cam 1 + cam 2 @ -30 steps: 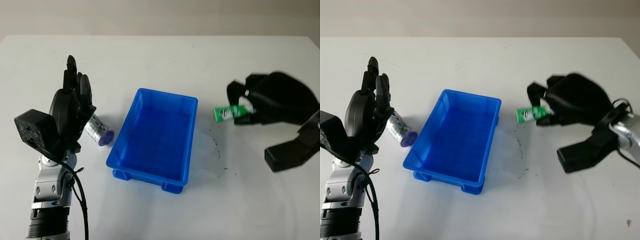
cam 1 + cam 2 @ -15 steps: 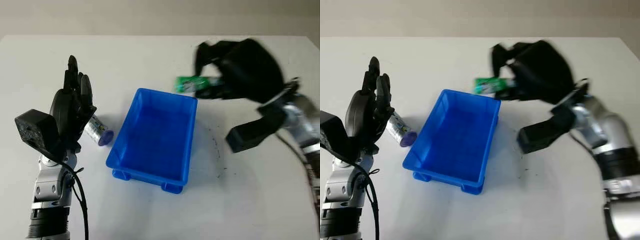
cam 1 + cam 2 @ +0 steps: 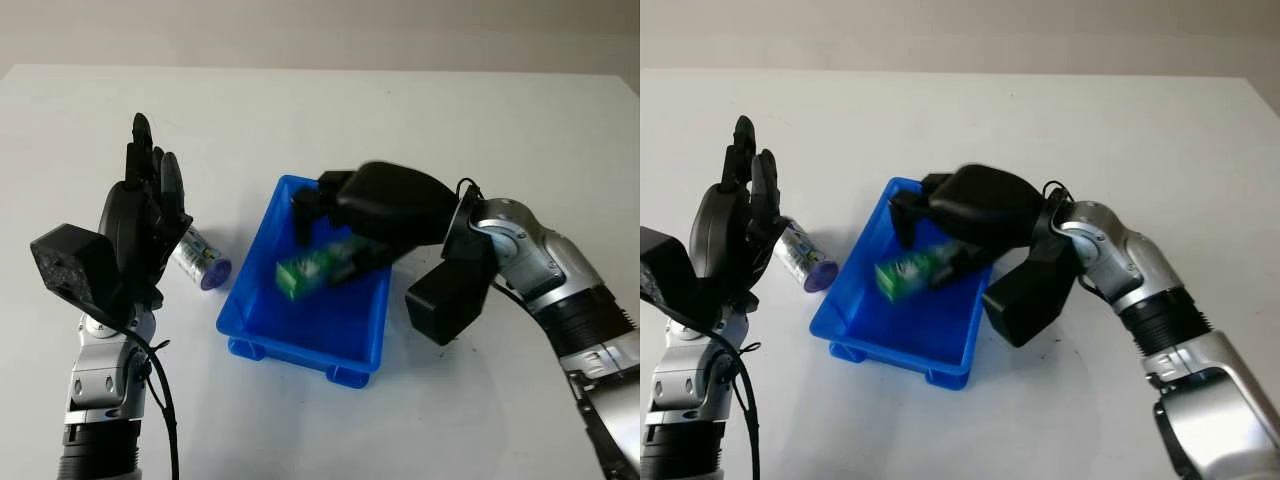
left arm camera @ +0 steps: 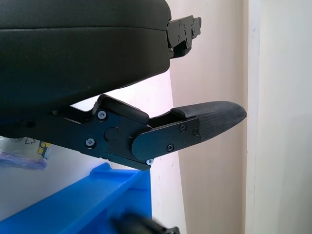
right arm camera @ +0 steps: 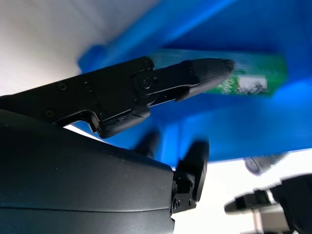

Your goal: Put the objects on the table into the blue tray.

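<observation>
At frame centre the right hand (image 3: pixel 375 215) hangs over the blue tray (image 3: pixel 345 322) with the green box (image 3: pixel 318 268) just below its fingers (image 5: pixel 204 70), whether gripped I cannot tell, while the open left hand (image 3: pixel 140 225) stands upright at left beside the purple-capped tube (image 3: pixel 199 260) on the white table (image 3: pixel 480 110).

A blue tray (image 3: pixel 372 330), rectangular and open-topped, sits mid-table. A green box (image 3: pixel 318 268) with white lettering hangs tilted over its middle. At the tray's nine o'clock, apart from its wall, a silver tube with a purple cap (image 3: pixel 198 259) lies on its side.
</observation>
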Controlling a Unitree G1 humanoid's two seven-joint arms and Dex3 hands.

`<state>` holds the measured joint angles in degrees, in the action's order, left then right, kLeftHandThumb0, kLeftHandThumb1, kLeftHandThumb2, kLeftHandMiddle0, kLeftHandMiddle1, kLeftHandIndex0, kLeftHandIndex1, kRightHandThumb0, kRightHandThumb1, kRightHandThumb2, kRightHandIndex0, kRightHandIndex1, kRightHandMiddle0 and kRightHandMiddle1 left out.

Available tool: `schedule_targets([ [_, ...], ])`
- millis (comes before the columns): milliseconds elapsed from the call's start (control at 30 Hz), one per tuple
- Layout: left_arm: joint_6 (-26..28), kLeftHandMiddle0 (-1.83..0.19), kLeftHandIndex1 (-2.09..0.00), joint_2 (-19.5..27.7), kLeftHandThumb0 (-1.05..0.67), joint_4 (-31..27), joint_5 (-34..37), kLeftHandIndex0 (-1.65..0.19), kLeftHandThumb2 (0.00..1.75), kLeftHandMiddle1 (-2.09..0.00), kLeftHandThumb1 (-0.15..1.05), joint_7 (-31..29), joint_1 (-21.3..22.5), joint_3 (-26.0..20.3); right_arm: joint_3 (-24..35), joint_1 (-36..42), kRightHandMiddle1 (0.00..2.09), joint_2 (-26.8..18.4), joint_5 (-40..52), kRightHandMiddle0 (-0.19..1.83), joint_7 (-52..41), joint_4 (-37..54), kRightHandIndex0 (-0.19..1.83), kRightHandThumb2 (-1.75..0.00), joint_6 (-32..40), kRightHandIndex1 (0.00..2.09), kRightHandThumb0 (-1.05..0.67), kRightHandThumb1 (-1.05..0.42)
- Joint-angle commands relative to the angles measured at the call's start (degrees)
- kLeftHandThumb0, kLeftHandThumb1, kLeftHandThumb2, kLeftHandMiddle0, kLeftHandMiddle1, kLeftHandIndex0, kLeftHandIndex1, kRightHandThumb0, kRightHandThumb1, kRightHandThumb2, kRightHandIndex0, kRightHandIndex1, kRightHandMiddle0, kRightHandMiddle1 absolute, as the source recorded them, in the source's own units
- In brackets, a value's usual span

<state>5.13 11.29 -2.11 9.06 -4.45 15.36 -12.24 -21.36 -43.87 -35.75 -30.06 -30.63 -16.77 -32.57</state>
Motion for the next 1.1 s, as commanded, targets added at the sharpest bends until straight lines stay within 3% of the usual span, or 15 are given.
schedule_targets([
  [0, -0.5, 0.19, 0.00, 0.2, -0.75, -0.1, 0.2, 0.19, 0.68, 0.00, 1.05, -0.3, 0.2, 0.0, 1.9, 0.0, 0.02, -1.4, 0.5, -0.19, -0.5, 2.6, -0.19, -0.33, 1.1, 0.02, -0.90, -1.05],
  [167, -0.6, 0.19, 0.00, 0.2, -0.76, 0.6, -0.3, 0.19, 0.70, 0.00, 1.05, -0.4, 0.8, 0.5, 8.7, 1.7, 0.00, -0.6, 3.3, -0.19, 6.3, 4.3, -0.19, -0.55, 3.0, 0.00, -0.91, -1.05],
  [333, -1.2, 0.19, 0.00, 0.0, -0.76, 1.2, -0.6, 0.19, 0.70, 0.00, 1.05, -0.3, 1.2, 0.6, 18.0, 4.7, 0.00, 6.4, 17.6, -0.19, 13.9, 0.0, -0.19, -0.57, 6.7, 0.00, -0.90, -1.05],
  [400, -1.2, 0.19, 0.00, 0.0, -0.76, 1.2, -0.5, 0.19, 0.71, 0.00, 1.05, -0.3, 1.1, 0.6, 21.3, 7.0, 0.00, 8.9, 21.8, -0.19, 16.6, 0.5, -0.19, -0.59, 10.3, 0.00, -0.92, -1.05],
  [500, -1.2, 0.19, 0.00, 0.3, -0.76, 1.2, -0.5, 0.19, 0.71, 0.00, 1.05, -0.5, 1.0, 0.5, 24.7, 11.5, 0.00, 12.0, 28.0, -0.19, 17.7, 3.8, -0.19, -0.63, 18.7, 0.00, -0.82, -1.05],
  [667, -1.5, 0.19, 0.00, 0.5, -0.75, 1.5, 0.0, 0.19, 0.70, 0.00, 1.05, -0.9, 1.0, 0.0, 26.8, 19.3, 0.00, 15.6, 33.0, -0.19, 18.6, 8.4, -0.19, -0.63, 32.9, 0.00, -0.73, -1.05],
  [867, -0.9, 0.19, 0.00, 1.1, -0.76, 1.9, 0.1, 0.19, 0.69, 0.00, 1.05, -1.4, 1.2, -0.4, 25.9, 24.1, 0.00, 18.0, 33.1, -0.19, 19.1, 11.1, -0.19, -0.66, 38.1, 0.00, -0.71, -1.05],
  [1067, -0.8, 0.19, 0.00, 2.1, -0.77, 1.5, 0.0, 0.19, 0.66, 0.00, 1.05, -1.9, 1.2, -0.7, 26.3, 24.1, 0.00, 20.2, 34.0, -0.19, 19.6, 11.5, -0.19, -0.67, 40.7, 0.00, -0.72, -1.05],
])
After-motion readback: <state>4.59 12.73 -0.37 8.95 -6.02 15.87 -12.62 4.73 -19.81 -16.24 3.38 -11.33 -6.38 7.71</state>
